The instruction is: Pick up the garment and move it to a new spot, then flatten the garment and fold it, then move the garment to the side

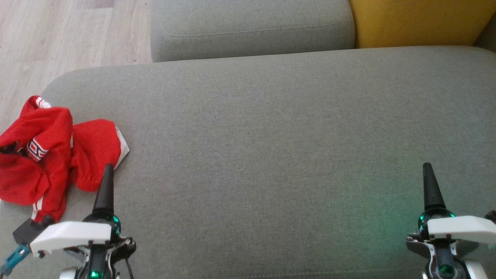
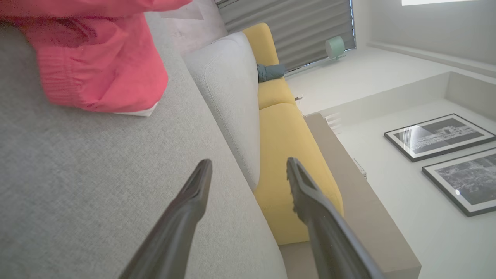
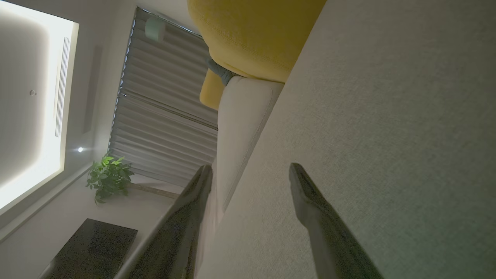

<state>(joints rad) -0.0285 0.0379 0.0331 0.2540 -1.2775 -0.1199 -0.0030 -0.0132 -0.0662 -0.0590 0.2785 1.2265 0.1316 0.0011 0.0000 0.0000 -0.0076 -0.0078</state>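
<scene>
Garment (image 1: pixel 50 155), red with white trim, lies crumpled in a heap at the far left end of the grey seat cushion (image 1: pixel 271 135). Left gripper (image 2: pixel 248 164) stands just beside the heap, fingers spread wide with nothing between them; its wrist view shows bare cushion between fingertips and cloth. Right gripper (image 3: pixel 250 170) is likewise spread and empty, well apart from the heap at the cushion's right side. Assessment: the first step, the pick-up, is not yet begun. The next move calls for the left arm to turn toward the heap, close on a raised fold, and carry it to the open middle.
</scene>
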